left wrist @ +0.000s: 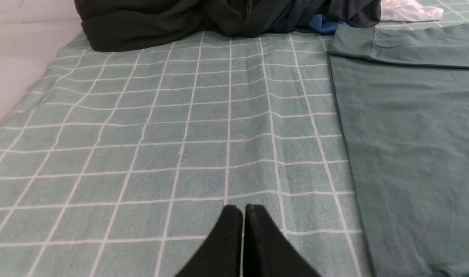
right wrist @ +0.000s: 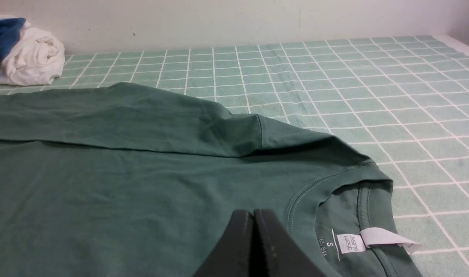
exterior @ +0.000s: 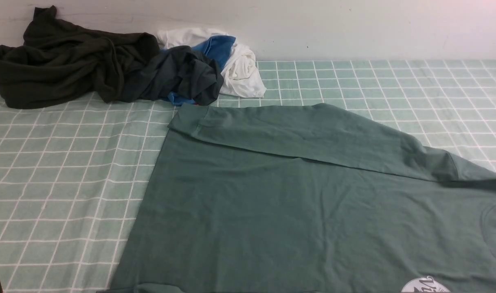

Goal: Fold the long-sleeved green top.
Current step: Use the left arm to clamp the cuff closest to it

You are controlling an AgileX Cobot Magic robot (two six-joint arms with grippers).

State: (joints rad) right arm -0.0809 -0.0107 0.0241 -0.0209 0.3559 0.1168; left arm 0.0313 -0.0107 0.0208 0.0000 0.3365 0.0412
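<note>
The green long-sleeved top [exterior: 297, 207] lies flat on the checked sheet, its neckline toward the right. One sleeve [exterior: 297, 132] is folded across the far edge of the body, its cuff at the left end. A white round logo [exterior: 425, 285] peeks out at the front edge. My left gripper [left wrist: 243, 207] is shut and empty over bare sheet, left of the top's hem [left wrist: 411, 154]. Shut and empty too, my right gripper [right wrist: 253, 212] hovers above the chest just beside the collar [right wrist: 357, 200] and its white label [right wrist: 352, 243]. Only a bit of my left gripper shows in the front view.
A heap of clothes lies at the back left: a very dark olive-black garment [exterior: 64, 61], a dark navy one [exterior: 183, 73], blue cloth [exterior: 217, 47] and a white piece [exterior: 242, 71]. The light checked sheet [exterior: 60, 179] covers the surface up to the wall.
</note>
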